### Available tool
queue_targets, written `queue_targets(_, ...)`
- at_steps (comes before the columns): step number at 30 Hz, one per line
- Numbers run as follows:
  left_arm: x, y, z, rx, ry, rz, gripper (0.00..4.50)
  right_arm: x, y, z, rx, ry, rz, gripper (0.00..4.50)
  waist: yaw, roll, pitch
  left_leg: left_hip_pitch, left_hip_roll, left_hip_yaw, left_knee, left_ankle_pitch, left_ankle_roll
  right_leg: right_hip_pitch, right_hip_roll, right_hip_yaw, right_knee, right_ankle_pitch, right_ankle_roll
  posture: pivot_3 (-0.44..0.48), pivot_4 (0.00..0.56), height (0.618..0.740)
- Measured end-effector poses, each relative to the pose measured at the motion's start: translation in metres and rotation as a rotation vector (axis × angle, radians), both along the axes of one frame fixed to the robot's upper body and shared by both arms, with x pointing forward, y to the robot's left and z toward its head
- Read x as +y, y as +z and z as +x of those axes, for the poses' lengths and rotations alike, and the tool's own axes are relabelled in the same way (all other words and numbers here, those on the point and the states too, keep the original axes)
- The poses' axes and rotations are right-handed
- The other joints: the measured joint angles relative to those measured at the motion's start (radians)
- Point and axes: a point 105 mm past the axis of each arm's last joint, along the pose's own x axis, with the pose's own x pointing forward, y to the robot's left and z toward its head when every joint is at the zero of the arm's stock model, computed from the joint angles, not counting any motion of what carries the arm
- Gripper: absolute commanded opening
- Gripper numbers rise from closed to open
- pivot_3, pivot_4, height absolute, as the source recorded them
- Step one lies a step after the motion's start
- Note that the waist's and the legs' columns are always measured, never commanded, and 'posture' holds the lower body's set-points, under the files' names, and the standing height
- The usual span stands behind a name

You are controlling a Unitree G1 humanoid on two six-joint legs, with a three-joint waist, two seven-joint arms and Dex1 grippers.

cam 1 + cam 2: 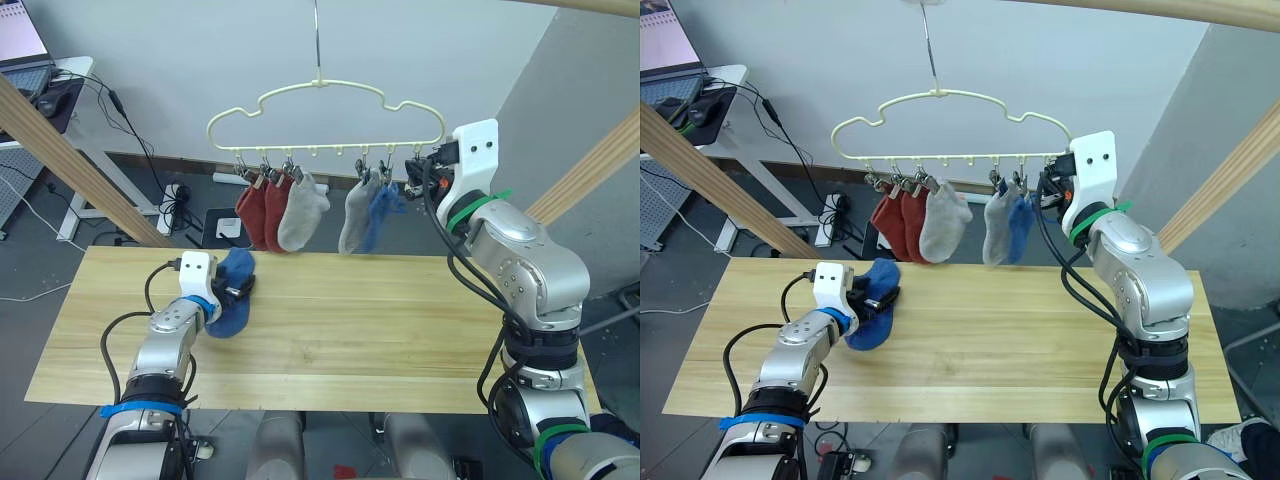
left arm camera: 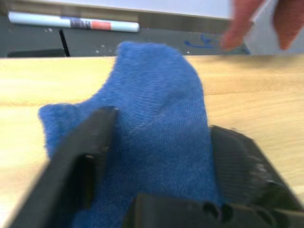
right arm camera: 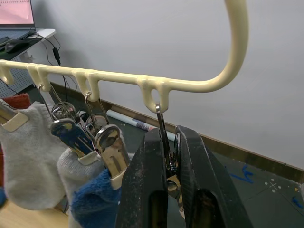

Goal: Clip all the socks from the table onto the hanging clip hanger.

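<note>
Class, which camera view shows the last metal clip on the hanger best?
The right wrist view: the end clip sits close up, pinched by the right claw. In both eye views it is small and partly hidden behind that claw.

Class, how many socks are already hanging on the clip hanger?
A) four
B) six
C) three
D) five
D: two rust red, two light grey and one blue sock hang from the clip hanger, while the last blue sock lies on the table.

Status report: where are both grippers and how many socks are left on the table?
Left gripper open around the last blue sock on the table. Right gripper shut on the end clip of the clip hanger. Five socks hung. Nothing in the way.
</note>
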Motion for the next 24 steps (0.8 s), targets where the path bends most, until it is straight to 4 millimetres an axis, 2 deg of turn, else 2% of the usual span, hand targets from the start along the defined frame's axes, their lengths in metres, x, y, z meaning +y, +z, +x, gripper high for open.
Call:
queue_targets(5,0.001,-0.002,-0.01,0.001,-0.006,-0.003,1.18,-0.002,0.004,0.0,0.026,0.001,0.048,0.02,0.0,0.0,0.0,0.0,0.0,0.0,0.0,0.0,0.0,0.0,0.0,0.001,0.0,0.0,0.0,0.012,0.314,0.74)
queue_targets(9,-0.007,-0.003,-0.019,0.01,-0.051,0.006,0.08,0.0,0.004,0.001,0.105,0.031,0.117,0.02,0.001,0.001,0.0,0.0,0.0,0.001,0.0,0.0,0.0,0.0,0.0,0.001,0.0,0.0,0.0,0.016,0.312,0.74)
queue_targets(12,-0.036,-0.004,-0.028,0.014,-0.157,-0.015,0.03,0.005,0.001,0.001,0.231,0.081,0.233,0.02,0.004,0.001,-0.001,0.0,0.0,0.0,0.0,0.0,0.0,0.0,-0.001,0.001,0.0,0.0,0.0,0.015,0.303,0.74)
queue_targets(14,-0.069,-0.002,-0.034,0.002,-0.252,-0.068,0.03,0.007,0.002,-0.001,0.313,0.103,0.315,0.02,0.007,0.001,-0.001,-0.002,0.0,0.0,0.0,0.0,0.0,0.0,-0.001,-0.001,0.0,0.001,-0.001,0.015,0.303,0.74)
queue_targets(15,-0.089,0.005,-0.036,-0.025,-0.304,-0.107,0.03,0.007,0.003,-0.002,0.35,0.109,0.346,0.02,0.008,0.001,0.0,-0.003,0.0,-0.001,0.001,0.0,0.0,-0.001,-0.001,-0.002,-0.001,0.002,-0.004,0.008,0.3,0.74)
queue_targets(17,-0.116,0.027,-0.037,-0.1,-0.388,-0.135,0.03,0.006,0.006,-0.003,0.392,0.118,0.381,0.02,0.008,0.001,0.0,-0.003,0.0,-0.002,0.0,0.0,0.0,-0.001,-0.001,-0.003,-0.001,0.002,-0.004,0.007,0.302,0.74)
queue_targets(21,-0.184,0.104,-0.038,-0.385,-0.582,-0.189,0.03,0.001,0.013,-0.003,0.432,0.108,0.463,0.02,0.005,0.001,-0.001,-0.003,-0.001,-0.001,0.0,0.0,0.0,0.0,-0.001,-0.002,-0.002,0.002,-0.004,0.0,0.303,0.74)
queue_targets(23,-0.207,0.131,-0.041,-0.485,-0.642,-0.217,0.03,0.005,0.012,-0.003,0.445,0.111,0.487,0.02,-0.001,0.001,-0.001,-0.003,-0.001,-0.001,0.0,0.0,0.0,0.0,-0.001,-0.002,-0.002,0.002,-0.004,-0.002,0.305,0.74)
queue_targets(24,-0.211,0.137,-0.041,-0.508,-0.65,-0.218,0.03,0.004,0.012,-0.003,0.447,0.107,0.494,0.02,-0.005,0.001,-0.001,-0.002,-0.001,0.0,0.0,0.0,0.0,-0.001,0.0,-0.001,-0.001,0.002,-0.004,-0.002,0.305,0.74)
